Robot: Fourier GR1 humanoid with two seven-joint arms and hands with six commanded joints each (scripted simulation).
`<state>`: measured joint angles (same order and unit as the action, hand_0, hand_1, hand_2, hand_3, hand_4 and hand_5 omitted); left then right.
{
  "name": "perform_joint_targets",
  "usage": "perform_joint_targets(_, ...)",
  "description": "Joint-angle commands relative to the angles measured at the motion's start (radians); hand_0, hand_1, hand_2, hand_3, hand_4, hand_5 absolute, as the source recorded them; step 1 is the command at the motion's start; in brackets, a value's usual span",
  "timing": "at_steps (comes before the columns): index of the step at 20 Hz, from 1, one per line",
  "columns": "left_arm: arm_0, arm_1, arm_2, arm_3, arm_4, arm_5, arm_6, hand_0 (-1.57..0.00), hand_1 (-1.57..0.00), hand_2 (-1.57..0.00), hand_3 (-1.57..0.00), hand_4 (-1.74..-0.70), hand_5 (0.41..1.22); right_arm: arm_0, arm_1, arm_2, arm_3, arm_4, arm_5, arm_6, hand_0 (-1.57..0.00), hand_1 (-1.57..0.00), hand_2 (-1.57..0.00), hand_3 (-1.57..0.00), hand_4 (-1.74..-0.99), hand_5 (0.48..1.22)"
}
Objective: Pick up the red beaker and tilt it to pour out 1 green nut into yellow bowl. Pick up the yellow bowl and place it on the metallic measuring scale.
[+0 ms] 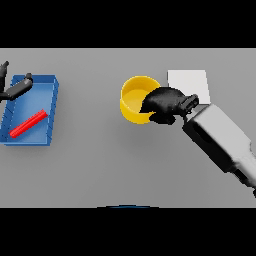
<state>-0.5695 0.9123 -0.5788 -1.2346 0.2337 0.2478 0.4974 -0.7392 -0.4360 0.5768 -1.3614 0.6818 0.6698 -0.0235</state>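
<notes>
Right hand (pixel 162 104), dark, on a white and grey arm, is reaching in from the near right; its fingers (pixel 150 104) are curling over the right side of the round yellow bowl (pixel 134 97), clenched on the rim and wall. The bowl is lying directly left of the palm, appearing to rest on the grey tabletop (pixel 110 160). Its inside is showing only yellow; no green nut can be made out.

Just behind and right of the fingers, the flat pale square measuring scale (pixel 192 81) is lying close, its near corner hidden by the hand. Judged: a short carry rightward and away.

Far left, the left hand (pixel 14 89) is hovering, fingers relaxed, over the back rim of the blue rectangular tray (pixel 52 100) holding a red rod-like piece (pixel 28 123).
</notes>
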Motion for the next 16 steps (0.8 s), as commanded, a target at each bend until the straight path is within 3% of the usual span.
perform_joint_targets(1, -0.002, 0.0, 0.001, 0.004, 0.001, -0.002, 0.002, 0.0, 0.0, 0.0, 0.0, -0.8, 0.723, 0.001, -0.002, -0.01, -0.007, -0.007, 0.007, 0.019, -1.56, -1.56, -1.55, -1.29, -1.723, 1.219)
perform_joint_targets(4, -0.015, -0.002, 0.006, 0.02, -0.003, -0.004, -0.005, 0.0, 0.0, 0.0, 0.0, -0.8, 0.723, 0.002, -0.023, -0.027, -0.026, -0.027, 0.026, 0.037, -1.57, -1.57, -1.56, -1.25, -1.72, 1.219)
perform_joint_targets(7, 0.0, 0.017, 0.011, -0.004, -0.001, 0.002, -0.014, 0.0, 0.0, 0.0, 0.0, -0.8, 0.73, -0.037, -0.073, -0.042, -0.013, -0.022, 0.01, -0.009, -1.57, -1.57, -1.57, -1.26, -1.719, 1.22)
perform_joint_targets(9, 0.009, 0.027, 0.018, -0.018, 0.009, 0.006, -0.006, 0.0, 0.0, 0.0, 0.0, -0.81, 0.741, -0.056, -0.092, -0.053, 0.013, -0.02, -0.017, -0.003, -1.57, -1.57, -1.57, -1.33, -1.72, 1.221)
perform_joint_targets(16, 0.009, 0.034, 0.003, -0.062, 0.0, 0.019, 0.06, 0.0, 0.0, 0.0, 0.0, -0.82, 0.75, -0.095, -0.142, -0.102, 0.208, -0.019, -0.123, -0.022, -1.57, -1.57, -1.57, -1.21, -1.72, 1.221)
